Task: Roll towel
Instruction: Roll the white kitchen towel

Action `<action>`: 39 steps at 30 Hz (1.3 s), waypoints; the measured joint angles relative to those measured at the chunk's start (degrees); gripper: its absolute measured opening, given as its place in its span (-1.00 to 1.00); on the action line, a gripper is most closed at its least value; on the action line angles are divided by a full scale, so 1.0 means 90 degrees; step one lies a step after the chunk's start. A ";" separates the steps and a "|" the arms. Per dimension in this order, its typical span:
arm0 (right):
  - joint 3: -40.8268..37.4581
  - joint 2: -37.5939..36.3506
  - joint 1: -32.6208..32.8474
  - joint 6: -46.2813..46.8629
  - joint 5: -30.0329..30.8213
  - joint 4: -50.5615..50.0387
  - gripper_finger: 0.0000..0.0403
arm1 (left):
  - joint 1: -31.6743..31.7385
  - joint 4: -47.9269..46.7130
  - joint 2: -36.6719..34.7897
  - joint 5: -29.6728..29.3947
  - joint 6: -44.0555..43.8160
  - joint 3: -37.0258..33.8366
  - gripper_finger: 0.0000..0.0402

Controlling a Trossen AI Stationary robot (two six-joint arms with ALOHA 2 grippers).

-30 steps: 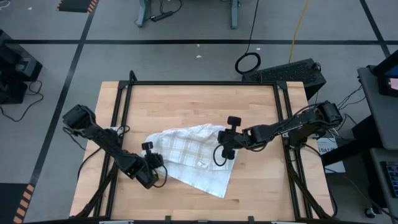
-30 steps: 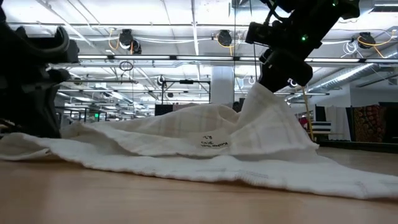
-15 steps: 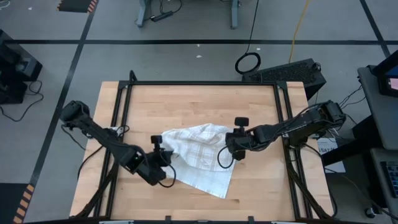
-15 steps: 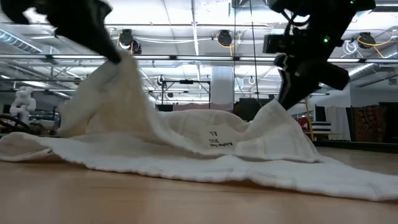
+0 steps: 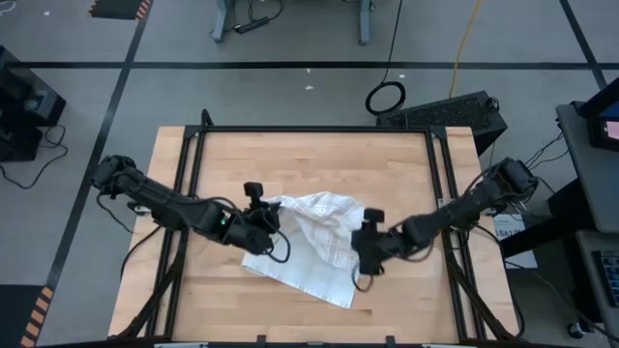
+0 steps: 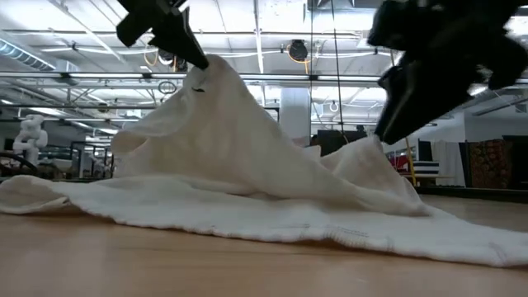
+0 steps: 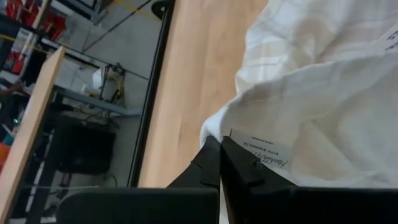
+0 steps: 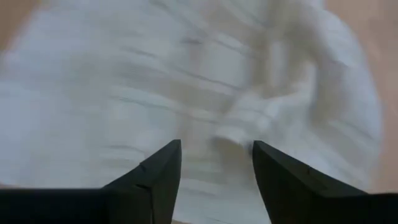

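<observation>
The white towel [image 5: 314, 249] with faint plaid lines lies crumpled mid-table, its near part flat on the wood. My left gripper [image 5: 272, 220] is shut on the towel's left side and holds it up as a tall peak [image 6: 216, 91] in the low view. A white tag [image 7: 261, 152] shows next to the shut fingertips [image 7: 219, 163]. My right gripper [image 5: 367, 253] stands open over the towel's right side, fingers [image 8: 158, 168] apart with cloth beyond them, just above a low bump [image 6: 371, 157]. My left gripper pinches the towel's edge [image 7: 229, 133] next to the tag between its two shut fingers, slanting down from the table's left. That part is lifted clear and the cloth falls away from the fingers like a tent, its lower part on the table. Whether my right gripper touches the bump, I cannot tell.
Black frame rails [image 5: 189, 164] run along the table's left, far and right sides. Bare wood [image 5: 309, 159] lies beyond the towel toward the far edge, and more lies in front of it [image 6: 165, 264].
My left gripper has risen and gone toward the table's right, drawing the towel's left side up off the wood and over the middle. My right gripper has opened, let go of the towel's right side and gone toward the near edge; the peak it held has sunk.
</observation>
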 joint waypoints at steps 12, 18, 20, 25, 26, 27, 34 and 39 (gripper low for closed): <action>-0.0822 0.0085 0.1193 0.0353 0.0386 0.1834 0.10 | 0.0366 0.0157 0.0000 0.0066 0.0220 0.0000 -0.99; -0.0955 0.0557 0.1255 0.0344 0.0246 0.2548 0.02 | 0.0522 0.0377 0.0000 0.0071 0.0403 0.0000 -0.99; -0.0961 0.0763 0.1241 0.0352 0.0248 0.2666 -0.03 | 0.0548 0.0461 0.0000 0.0091 0.0487 0.0000 -0.99; -0.0958 0.1304 0.1211 0.0312 0.0261 0.3300 -0.13 | 0.0545 0.0524 0.0000 0.0118 0.0542 0.0000 -0.99; -0.0958 0.1390 0.1195 0.0322 0.0300 0.3371 -0.14 | 0.0543 0.0520 0.0000 0.0122 0.0540 0.0000 -0.99; -0.0958 0.1465 0.1178 0.0385 0.0416 0.3352 -0.16 | 0.0543 0.0525 0.0000 0.0126 0.0537 0.0000 -0.99; -0.0958 0.1717 0.0991 0.0700 0.0852 0.3290 -0.49 | 0.0543 0.0649 0.0000 0.0455 0.0506 0.0000 -0.99; -0.0958 0.1351 0.0990 0.0265 0.0918 0.3179 -0.94 | 0.0545 0.0634 0.0000 0.0731 0.0544 0.0000 -0.99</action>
